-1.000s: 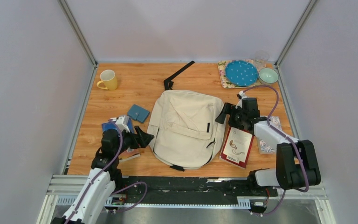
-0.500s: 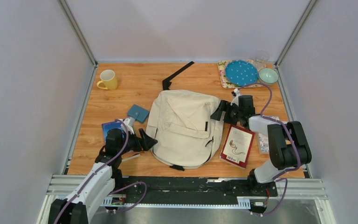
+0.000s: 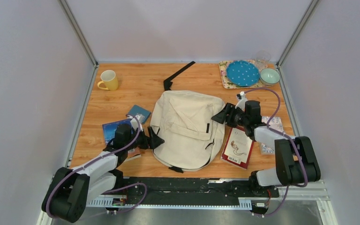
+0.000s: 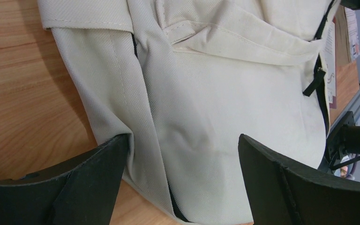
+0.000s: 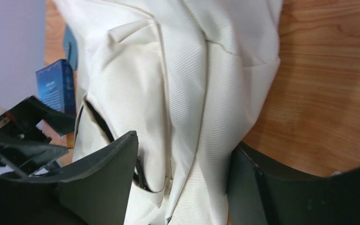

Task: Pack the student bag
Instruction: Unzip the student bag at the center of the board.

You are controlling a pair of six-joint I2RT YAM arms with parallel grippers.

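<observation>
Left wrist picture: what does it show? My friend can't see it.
A cream backpack fills the view, lying on a wooden table. The left pincer stands open, the bag's edge between its black fingers.

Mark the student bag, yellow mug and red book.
student bag (image 3: 187, 126): top external view, centre of the front panel.
yellow mug (image 3: 110, 79): top external view, the cup body.
red book (image 3: 238, 147): top external view, middle of the cover.
</observation>
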